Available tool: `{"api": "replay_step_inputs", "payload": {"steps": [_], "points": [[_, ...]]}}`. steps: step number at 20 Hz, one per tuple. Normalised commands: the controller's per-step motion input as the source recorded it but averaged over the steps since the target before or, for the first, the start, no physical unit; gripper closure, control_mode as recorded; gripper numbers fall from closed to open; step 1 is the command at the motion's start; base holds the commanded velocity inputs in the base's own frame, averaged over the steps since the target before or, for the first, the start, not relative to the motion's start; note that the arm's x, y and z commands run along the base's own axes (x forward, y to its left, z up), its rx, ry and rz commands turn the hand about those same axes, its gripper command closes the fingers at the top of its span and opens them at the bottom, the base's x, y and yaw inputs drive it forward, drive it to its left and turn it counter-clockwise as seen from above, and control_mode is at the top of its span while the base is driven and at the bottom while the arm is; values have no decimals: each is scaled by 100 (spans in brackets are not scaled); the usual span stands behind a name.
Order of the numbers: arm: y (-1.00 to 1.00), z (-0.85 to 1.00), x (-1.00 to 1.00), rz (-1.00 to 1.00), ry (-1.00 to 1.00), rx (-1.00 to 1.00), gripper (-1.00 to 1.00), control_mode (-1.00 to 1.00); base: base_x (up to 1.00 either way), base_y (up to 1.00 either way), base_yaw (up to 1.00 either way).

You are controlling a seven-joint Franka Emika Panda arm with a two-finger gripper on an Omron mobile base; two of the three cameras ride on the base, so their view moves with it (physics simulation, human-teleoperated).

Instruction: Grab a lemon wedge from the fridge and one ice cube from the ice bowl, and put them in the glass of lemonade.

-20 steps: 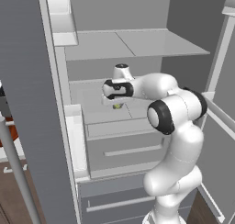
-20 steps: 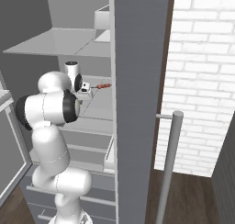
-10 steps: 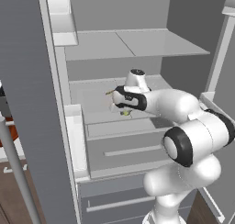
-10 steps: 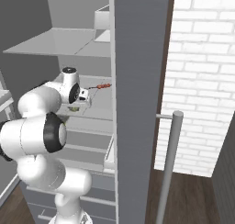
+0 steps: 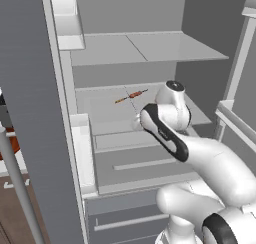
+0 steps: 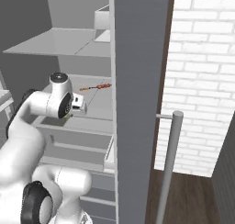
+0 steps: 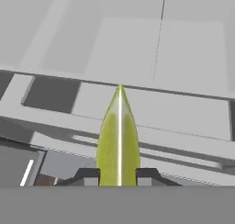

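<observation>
A yellow-green lemon wedge (image 7: 118, 140) stands pinched between my two dark fingertips, its point away from the hand. My gripper (image 7: 118, 175) is shut on it. In the base views the gripper (image 5: 137, 122) (image 6: 79, 107) hangs in front of the middle shelf of the open fridge (image 5: 150, 45) (image 6: 59, 39), above the drawer fronts. A sliver of the lemon wedge (image 6: 68, 116) shows under the hand. The ice bowl and the glass of lemonade are out of view.
A thin red-orange stick-like item (image 5: 131, 95) (image 6: 95, 86) lies on the middle shelf behind the hand. The open left door (image 5: 30, 88) with its bins stands close on the left, the right door (image 6: 137, 81) on the right. Brick wall (image 6: 202, 81) lies beyond.
The hand has drawn back from over the shelf toward the fridge's front, turning as it came, with the lemon wedge held in it. The elbow has swung low and to the right.
</observation>
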Motion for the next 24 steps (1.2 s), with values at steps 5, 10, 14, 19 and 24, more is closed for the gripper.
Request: {"api": "replay_step_inputs", "payload": {"steps": [5, 10, 14, 19, 24], "points": [[-14, 100, -92, -1, 5, -1, 100, -100, 0, 0, 0], [-38, 98, -100, -3, 14, 0, 100, -100, 0, 0, 0], [-36, 59, -100, -6, 7, -1, 100, -100, 0, 0, 0], [-23, 13, -92, -5, 3, -1, 100, -100, 0, 0, 0], [-3, -2, -34, -4, 0, 0, 100, -100, 0, 0, 0]]}}
